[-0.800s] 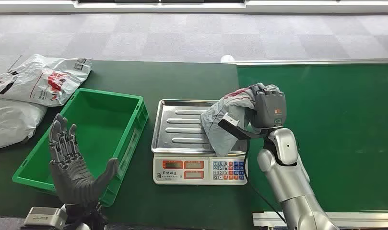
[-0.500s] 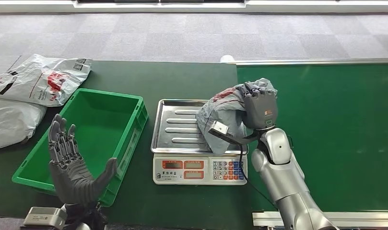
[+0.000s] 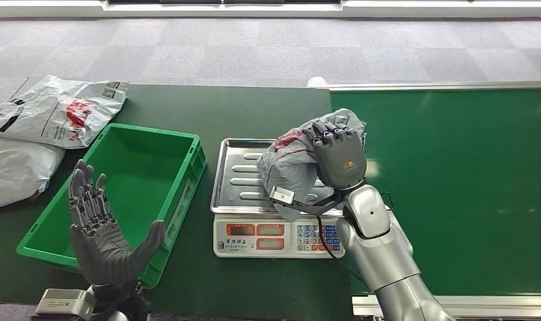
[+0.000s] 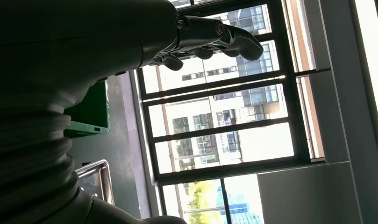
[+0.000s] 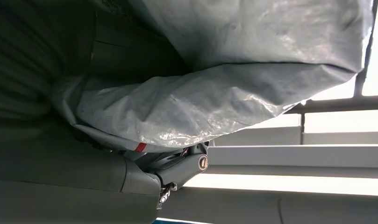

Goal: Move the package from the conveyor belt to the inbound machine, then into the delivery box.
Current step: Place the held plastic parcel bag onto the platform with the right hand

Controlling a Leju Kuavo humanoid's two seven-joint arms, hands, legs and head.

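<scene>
Right robot hand (image 3: pixel 338 155) grips the grey package (image 3: pixel 295 162), fingers wrapped over its top. Over the last second it has carried the package leftward, off the green conveyor belt (image 3: pixel 455 187) side and further over the steel tray of the scale (image 3: pixel 241 180), the inbound machine. Package now hangs over the tray's right half; lower edge looks at or near the tray, can't tell if its weight is resting. Right wrist view: grey plastic film bunched against the palm, so grasp is firm. Left robot hand (image 3: pixel 103 231) unchanged, raised with fingers spread, holding nothing, in front of the green delivery box (image 3: pixel 187 194). Judgement: first leg nearly done, set-down and release on the scale come next; box transfer not started.
</scene>
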